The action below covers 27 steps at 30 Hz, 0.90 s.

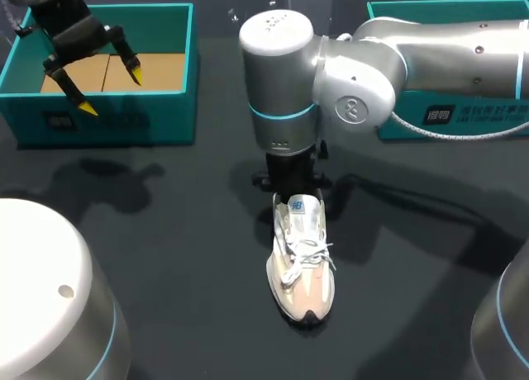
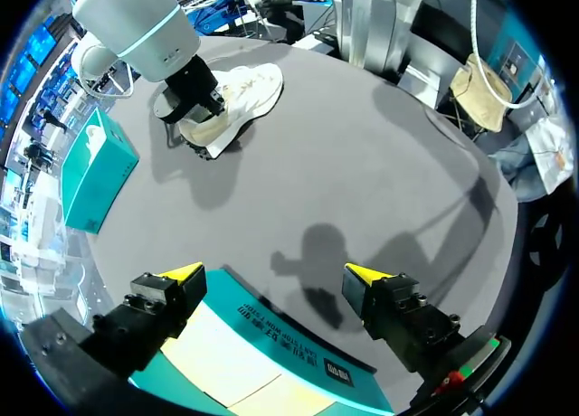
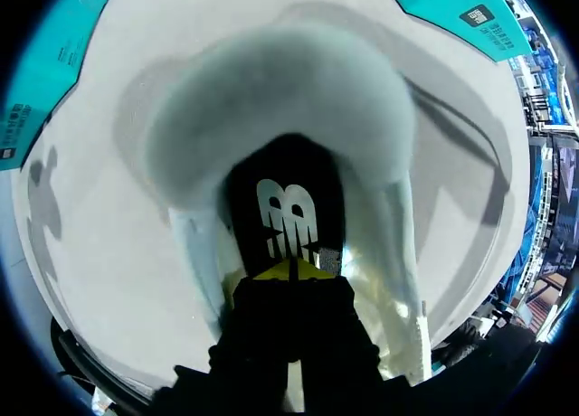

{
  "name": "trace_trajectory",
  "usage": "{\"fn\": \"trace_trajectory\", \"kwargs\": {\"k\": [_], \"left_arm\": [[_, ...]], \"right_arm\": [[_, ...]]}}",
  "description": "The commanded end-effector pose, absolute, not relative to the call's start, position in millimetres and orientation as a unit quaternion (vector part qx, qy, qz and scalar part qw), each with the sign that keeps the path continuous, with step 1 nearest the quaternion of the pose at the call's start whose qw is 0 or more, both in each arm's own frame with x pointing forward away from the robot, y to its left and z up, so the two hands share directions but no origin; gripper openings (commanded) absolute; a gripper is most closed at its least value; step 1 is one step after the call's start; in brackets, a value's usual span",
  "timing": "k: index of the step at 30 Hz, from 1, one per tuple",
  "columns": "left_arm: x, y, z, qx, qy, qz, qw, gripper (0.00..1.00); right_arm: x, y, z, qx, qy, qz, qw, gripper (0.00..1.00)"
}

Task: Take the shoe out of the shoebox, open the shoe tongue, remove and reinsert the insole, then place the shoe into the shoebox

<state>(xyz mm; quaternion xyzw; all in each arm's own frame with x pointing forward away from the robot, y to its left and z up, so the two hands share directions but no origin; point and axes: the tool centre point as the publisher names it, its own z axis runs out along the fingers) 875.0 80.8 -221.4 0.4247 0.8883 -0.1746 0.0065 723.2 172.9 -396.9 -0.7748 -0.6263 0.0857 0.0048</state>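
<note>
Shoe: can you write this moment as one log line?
shoe on table | right gripper shut, at insole | left gripper open over shoebox

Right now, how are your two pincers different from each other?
The left pincer hangs over the teal shoebox; the right pincer is down inside the shoe. The left pincer is spread wide open, holding nothing; the right pincer is pressed shut. Both have yellow tips.

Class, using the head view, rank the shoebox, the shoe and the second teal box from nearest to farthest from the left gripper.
1. Shoebox: directly under the left gripper.
2. Shoe: mid-table.
3. Second teal box: far right.
</note>
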Motion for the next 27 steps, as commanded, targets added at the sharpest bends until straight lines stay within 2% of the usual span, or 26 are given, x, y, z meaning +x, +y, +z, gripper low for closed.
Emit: {"fn": "trace_trajectory", "kwargs": {"k": [1, 13, 16, 20, 23, 27], "left_arm": [[875.0, 81.1, -221.8, 0.425, 0.888, -0.174, 0.007, 1.00], [875.0, 81.1, -221.8, 0.425, 0.888, -0.174, 0.007, 1.00], [875.0, 81.1, -221.8, 0.425, 0.888, -0.174, 0.007, 1.00], [875.0, 81.1, -221.8, 0.425, 0.888, -0.174, 0.007, 1.00], [875.0, 81.1, -221.8, 0.425, 0.888, -0.174, 0.007, 1.00], [875.0, 81.1, -221.8, 0.425, 0.888, -0.174, 0.007, 1.00]], "right_arm": [[723.8, 176.2, -393.1, -0.770, -0.634, 0.078, -0.004, 0.00], [740.9, 164.4, -367.7, -0.718, -0.694, 0.043, 0.028, 0.01], [740.7, 164.0, -366.5, -0.699, -0.712, 0.050, 0.038, 0.16], [738.4, 165.8, -364.6, -0.684, -0.725, 0.055, 0.049, 0.20], [736.1, 167.2, -363.5, -0.677, -0.732, 0.061, 0.057, 0.36], [733.6, 170.2, -364.3, -0.672, -0.735, 0.068, 0.066, 0.43]]}}
